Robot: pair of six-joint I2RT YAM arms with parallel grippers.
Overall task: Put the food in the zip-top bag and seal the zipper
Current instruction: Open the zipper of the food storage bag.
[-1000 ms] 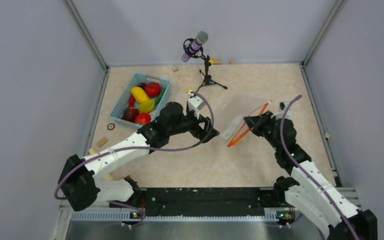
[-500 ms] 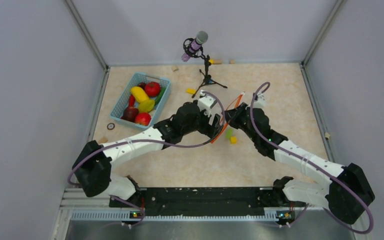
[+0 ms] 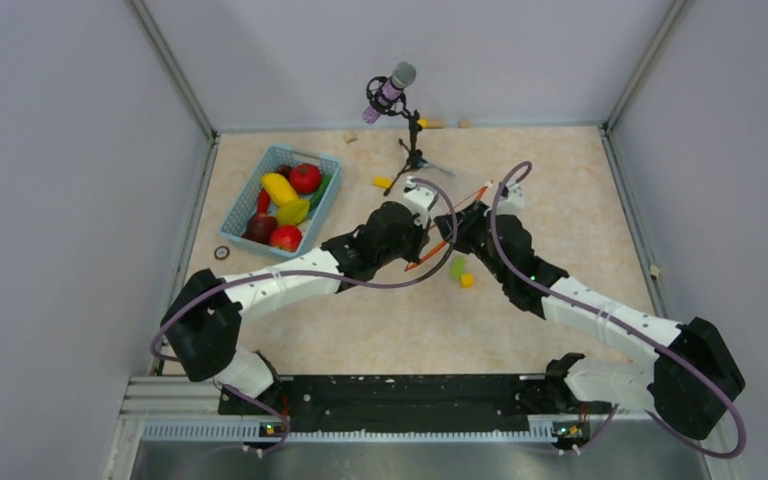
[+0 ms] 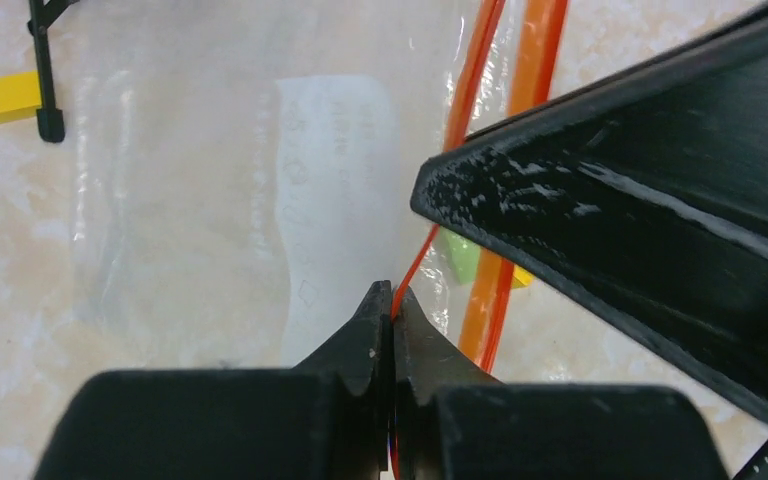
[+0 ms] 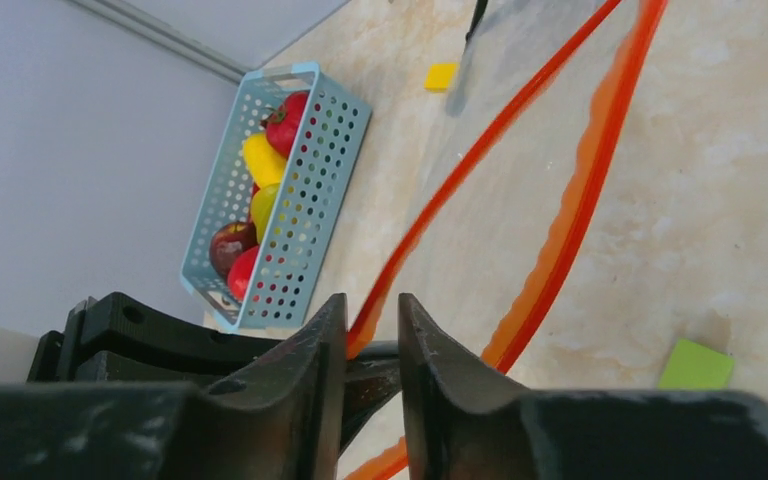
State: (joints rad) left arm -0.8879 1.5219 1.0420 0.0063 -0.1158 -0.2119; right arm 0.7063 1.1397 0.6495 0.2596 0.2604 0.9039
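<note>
Bag (image 4: 190, 200) at mid-bench, held up off the bench by its zipper edge, clear film with its whitish label (image 4: 335, 190) facing up. The zipper (image 4: 538, 70) shows as two orange-red lips already parted, so the mouth is partly open.

Left tool (image 4: 392, 300) is pinched tight on the thin lip, tips together right at the strip. Right tool (image 5: 372, 320) sits just beside it with its jaws a sliver apart. The same lip runs into that gap, but I cannot tell whether it is biting or merely straddling.

This looks like the mouth-spreading step, with nothing loaded yet. To do it well, I'd say each tool wants one lip only, never both layers. Draw them apart gently, and keep one lip steady so the film doesn't slip free.

The food (image 3: 305, 178) is all in the blue basket (image 5: 310, 190), well apart on the left. A mouth left facing that way would make the carry easier.

A green block (image 3: 457, 267) and a yellow block (image 3: 467, 281) lie just near-side of the mouth and could snag the film. A mic (image 3: 392, 88) on a small tripod stands behind the bag, so watch those legs.

The bench (image 3: 560, 180) is pale, mottled and stone-patterned, and looks smooth. Plain grey walls (image 3: 80, 150) box it in on three sides.
</note>
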